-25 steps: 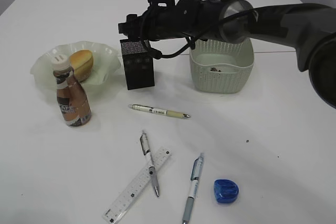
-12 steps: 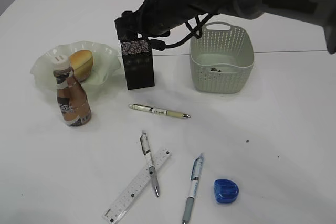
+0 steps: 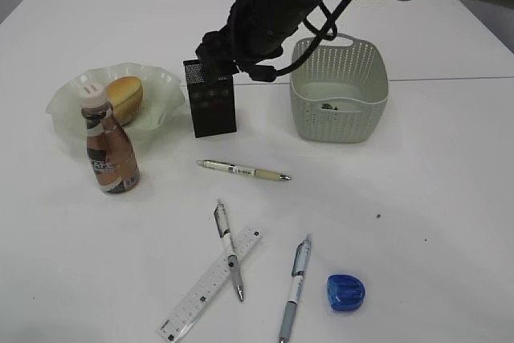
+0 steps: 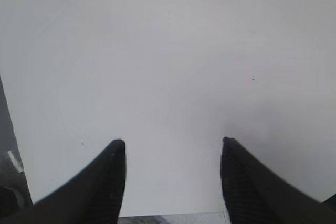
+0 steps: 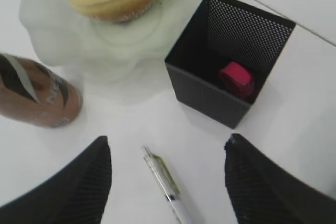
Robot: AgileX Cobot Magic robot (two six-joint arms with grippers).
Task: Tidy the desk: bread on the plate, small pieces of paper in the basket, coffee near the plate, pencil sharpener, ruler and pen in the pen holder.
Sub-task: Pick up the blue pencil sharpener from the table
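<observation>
Right arm lifts away from the pen holder (image 3: pixel 210 103)

Its gripper (image 5: pixel 168 153), risen since a second ago, hangs wide and empty; a red pencil sharpener (image 5: pixel 235 78) lies inside the holder, pens still on the bench (image 3: pixel 450 198).

1. The pen holder's (image 3: pixel 213 107) top rim is hidden behind the right gripper (image 3: pixel 229 47).
2. Small bits in the basket (image 3: pixel 338 102), perhaps paper, are too tiny to identify.
3. One pen (image 3: pixel 293 287) is cut by the bottom edge.
</observation>
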